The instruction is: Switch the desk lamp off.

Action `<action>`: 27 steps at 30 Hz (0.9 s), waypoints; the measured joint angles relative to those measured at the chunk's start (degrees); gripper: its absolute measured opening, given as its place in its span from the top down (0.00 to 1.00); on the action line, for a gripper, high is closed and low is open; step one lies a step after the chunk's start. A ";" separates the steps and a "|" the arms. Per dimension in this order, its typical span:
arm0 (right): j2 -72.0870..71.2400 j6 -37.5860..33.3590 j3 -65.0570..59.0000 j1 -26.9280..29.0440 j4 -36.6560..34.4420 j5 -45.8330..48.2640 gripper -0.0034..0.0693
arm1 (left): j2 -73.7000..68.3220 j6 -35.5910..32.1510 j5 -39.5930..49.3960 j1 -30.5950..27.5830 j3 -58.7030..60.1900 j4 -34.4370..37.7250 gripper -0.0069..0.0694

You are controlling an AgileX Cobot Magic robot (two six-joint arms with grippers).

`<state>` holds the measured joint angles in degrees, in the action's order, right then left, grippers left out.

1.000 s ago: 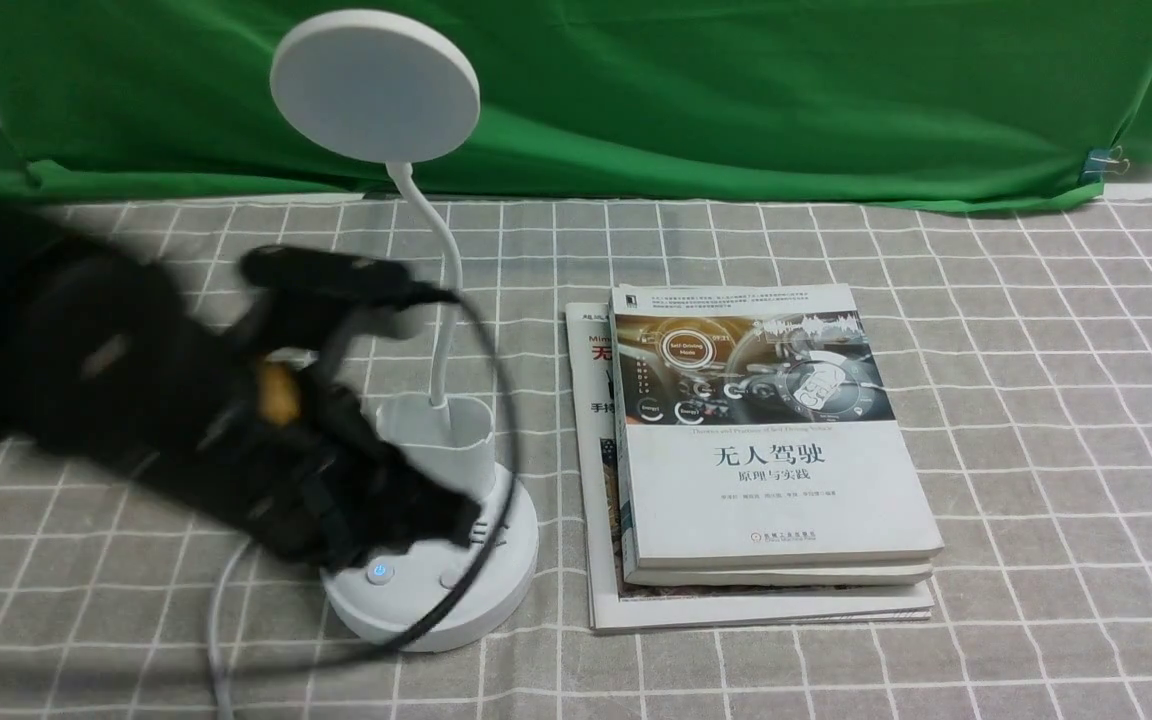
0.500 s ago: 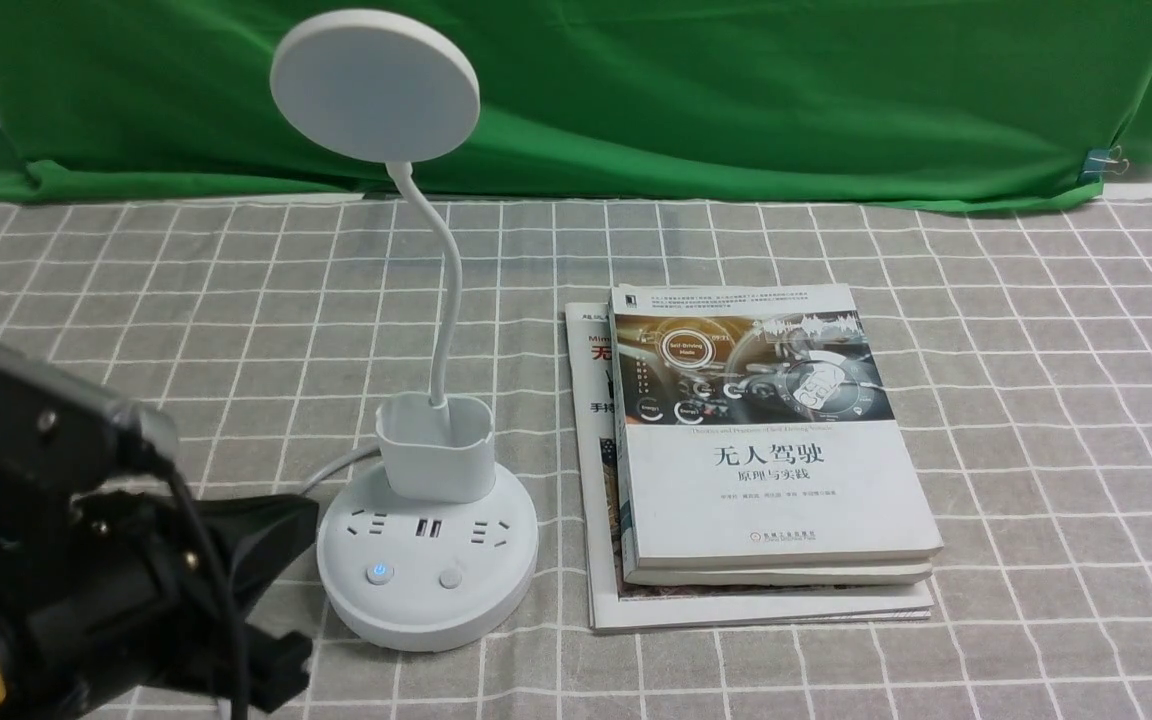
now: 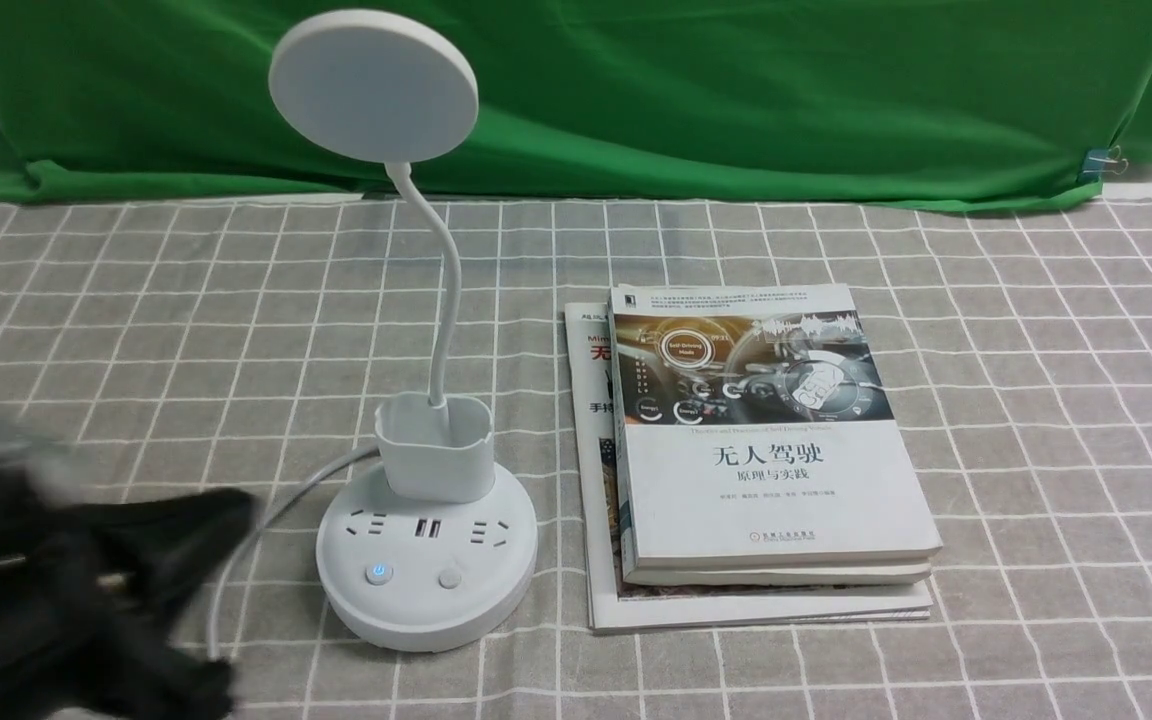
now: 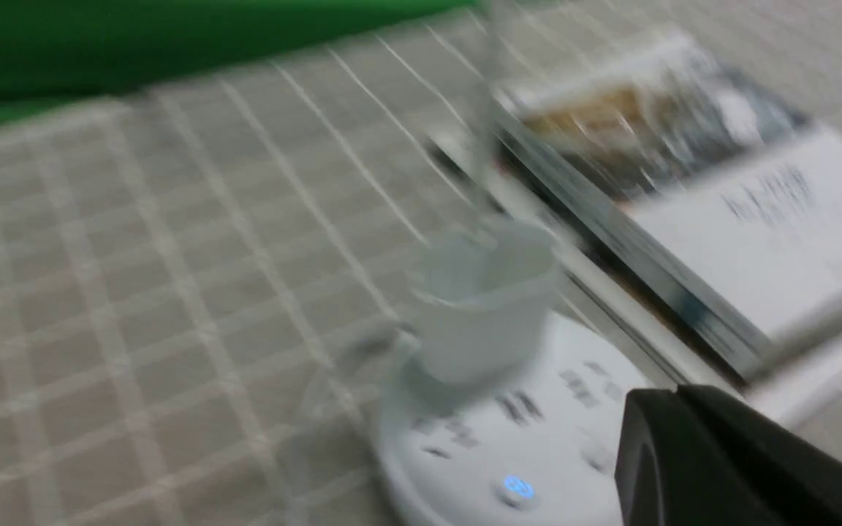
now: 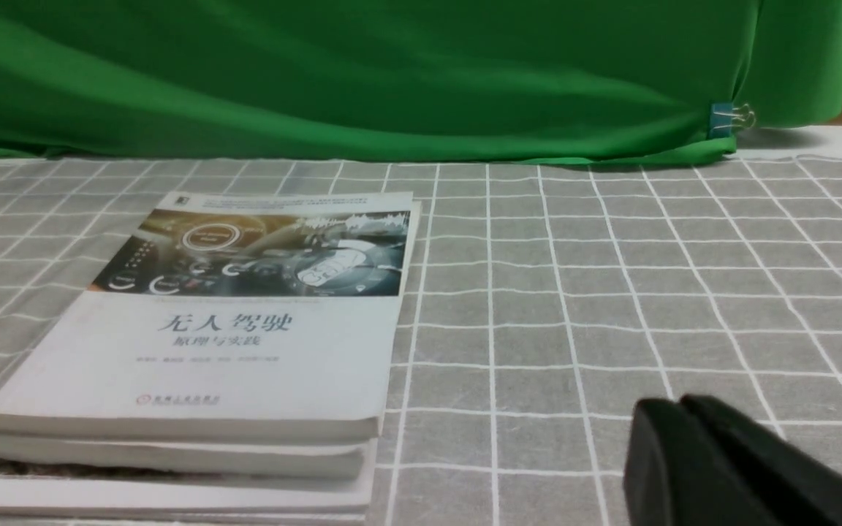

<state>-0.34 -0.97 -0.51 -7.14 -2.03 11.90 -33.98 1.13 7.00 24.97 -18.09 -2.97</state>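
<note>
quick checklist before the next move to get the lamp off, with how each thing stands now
1. Disc head dark: ok, no glow on it.
2. Power button light out: not ok, its symbol glows blue.
3. Both buttons uncovered, the plain one included: ok.
4. Lamp base flat on the checked cloth: ok.
5. Left hand shut for pressing: ok, its fingers look closed together.
6. Books out of the base's way: ok, they lie beside it with a gap.
</note>
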 joint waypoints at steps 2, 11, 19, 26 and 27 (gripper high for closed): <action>0.00 0.00 0.00 0.00 0.00 0.00 0.91 | 7.02 -4.51 -1.72 -5.27 3.76 3.71 0.91; 0.00 0.00 0.00 0.00 0.00 0.00 0.91 | 31.91 -10.54 -1.84 -26.60 17.98 10.05 0.91; 0.00 0.00 0.00 0.00 0.00 0.02 0.91 | 34.05 -10.04 6.39 -28.36 18.51 11.72 0.91; 0.00 0.00 0.00 0.00 0.00 0.02 0.91 | 34.08 -8.98 6.54 -28.36 18.51 12.37 0.91; 0.00 0.00 0.00 0.00 0.00 0.02 0.91 | 34.08 -8.98 6.54 -28.36 18.51 12.37 0.91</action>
<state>-0.34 -0.97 -0.51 -7.14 -2.03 11.92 0.09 -7.85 13.54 -3.38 0.42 9.39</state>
